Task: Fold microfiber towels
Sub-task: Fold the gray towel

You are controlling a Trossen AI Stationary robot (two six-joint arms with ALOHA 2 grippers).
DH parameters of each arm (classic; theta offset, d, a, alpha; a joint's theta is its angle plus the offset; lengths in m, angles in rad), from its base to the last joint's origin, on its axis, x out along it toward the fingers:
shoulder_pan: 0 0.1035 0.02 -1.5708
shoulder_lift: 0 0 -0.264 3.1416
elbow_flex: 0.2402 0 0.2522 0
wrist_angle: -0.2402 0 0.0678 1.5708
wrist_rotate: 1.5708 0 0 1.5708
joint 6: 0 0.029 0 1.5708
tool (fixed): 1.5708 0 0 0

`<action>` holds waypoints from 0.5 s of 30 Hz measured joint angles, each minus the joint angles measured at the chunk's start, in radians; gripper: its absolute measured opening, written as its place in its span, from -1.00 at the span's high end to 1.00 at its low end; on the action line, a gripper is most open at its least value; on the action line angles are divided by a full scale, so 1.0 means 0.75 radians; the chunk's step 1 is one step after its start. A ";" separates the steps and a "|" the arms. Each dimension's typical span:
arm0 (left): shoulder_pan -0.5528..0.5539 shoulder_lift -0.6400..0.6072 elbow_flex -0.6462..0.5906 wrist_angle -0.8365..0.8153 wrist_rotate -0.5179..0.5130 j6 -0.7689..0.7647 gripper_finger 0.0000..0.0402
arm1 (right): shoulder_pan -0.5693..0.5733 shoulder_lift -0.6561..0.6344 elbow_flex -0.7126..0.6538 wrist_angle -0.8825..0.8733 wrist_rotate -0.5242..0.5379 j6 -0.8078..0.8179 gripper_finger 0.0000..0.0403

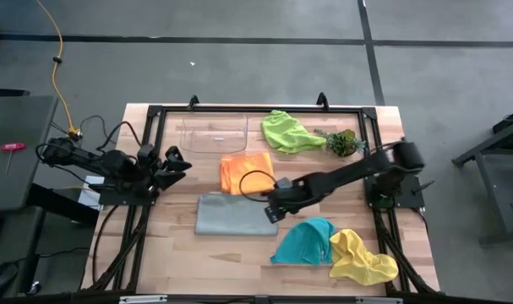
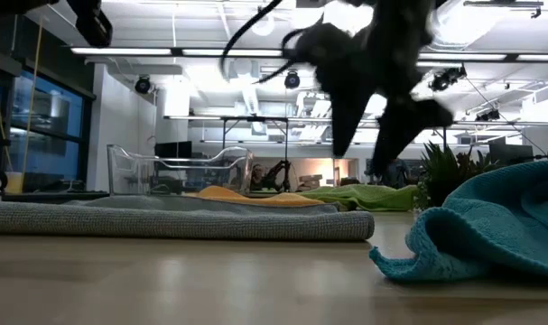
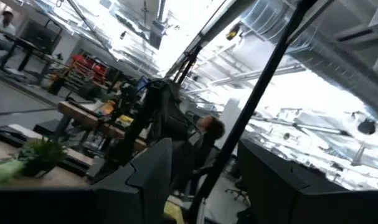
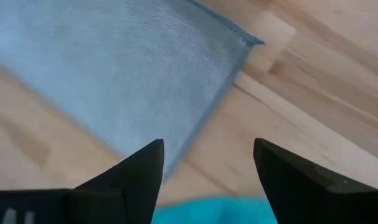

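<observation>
The grey towel (image 1: pixel 231 215) lies flat on the table's middle, and it also shows in the right wrist view (image 4: pixel 126 68). My right gripper (image 1: pixel 273 211) hovers open above the towel's right edge, touching nothing; the low view shows its fingers (image 2: pixel 368 149) clear of the table. The orange towel (image 1: pixel 246 171) lies flat behind the grey one. The lime green towel (image 1: pixel 286 131) lies crumpled at the far side. The teal towel (image 1: pixel 307 241) and the yellow towel (image 1: pixel 362 257) lie bunched near the front right. My left gripper (image 1: pixel 176 160) waits open and raised at the table's left.
A clear plastic tray (image 1: pixel 214 133) stands at the far side, left of the lime green towel. A dark-green plant sprig (image 1: pixel 345 142) lies at the far right. Bare wood (image 1: pixel 231 262) shows in front of the grey towel.
</observation>
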 joint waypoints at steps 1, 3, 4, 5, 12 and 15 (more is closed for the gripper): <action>0.000 0.000 0.000 -0.011 -0.002 0.000 0.14 | -0.004 0.046 0.033 0.002 -0.004 0.003 -0.18; 0.000 0.000 0.000 -0.029 -0.002 0.000 0.14 | -0.011 0.127 0.093 -0.004 -0.022 0.013 -0.18; 0.000 0.000 0.000 -0.040 -0.002 -0.001 0.14 | -0.011 0.165 0.124 -0.018 -0.023 0.022 -0.18; 0.000 0.000 0.000 -0.048 -0.002 -0.006 0.14 | -0.012 0.197 0.152 -0.036 -0.022 0.024 -0.18; 0.000 0.000 0.000 -0.091 -0.002 -0.010 0.14 | -0.011 0.350 0.277 -0.094 -0.009 0.097 -0.18; 0.000 0.000 0.000 -0.116 -0.002 -0.010 0.14 | -0.011 0.374 0.286 -0.114 0.001 0.139 -0.18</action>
